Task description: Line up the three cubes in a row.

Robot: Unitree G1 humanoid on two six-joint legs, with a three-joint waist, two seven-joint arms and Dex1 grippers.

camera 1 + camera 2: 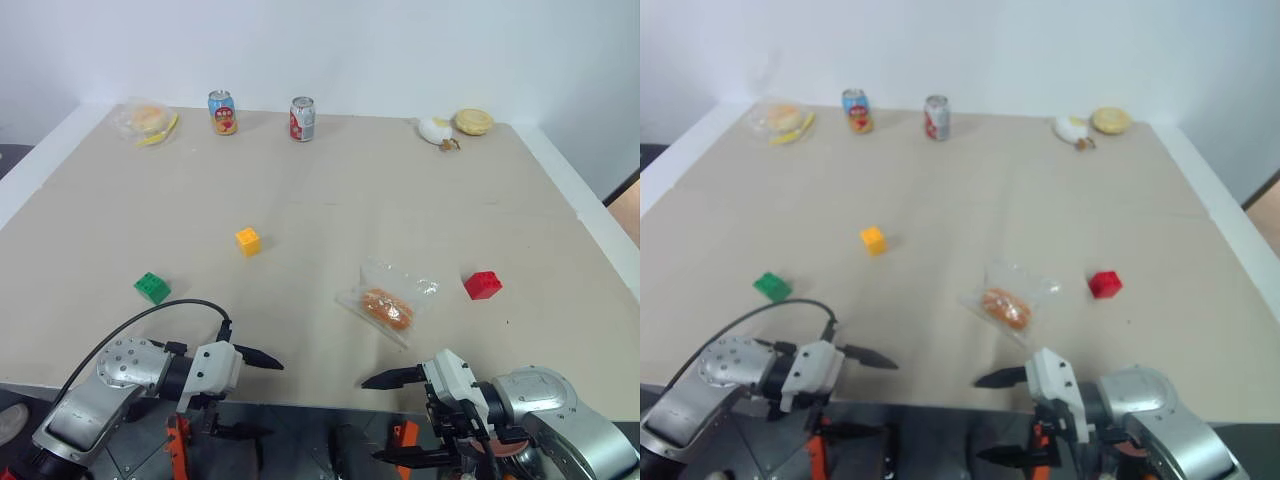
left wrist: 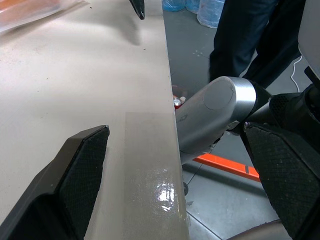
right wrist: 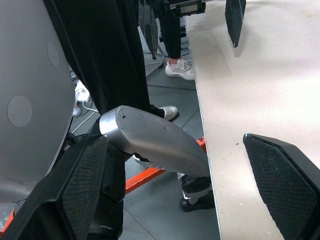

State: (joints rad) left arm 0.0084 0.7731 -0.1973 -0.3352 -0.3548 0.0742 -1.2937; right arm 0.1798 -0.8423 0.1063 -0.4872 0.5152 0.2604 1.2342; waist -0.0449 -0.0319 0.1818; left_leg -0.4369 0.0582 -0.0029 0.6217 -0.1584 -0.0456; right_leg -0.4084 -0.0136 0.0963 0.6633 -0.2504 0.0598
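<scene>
Both black-fingered hands, left and right, are hovering wide open, empty; reaching for the small red studded plastic cube is probably risking snagging the clear-bagged bun.

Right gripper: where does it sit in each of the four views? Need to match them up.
Left eye view: right gripper, lower right, open, straddling the table's near edge.
Right eye view: low, right of centre, same pose.
Left wrist view: one of its fingers, far along the table edge.
Right wrist view: its own gripper, one finger over the table, one over the floor.
Shared landmark: the table's near edge.
</scene>
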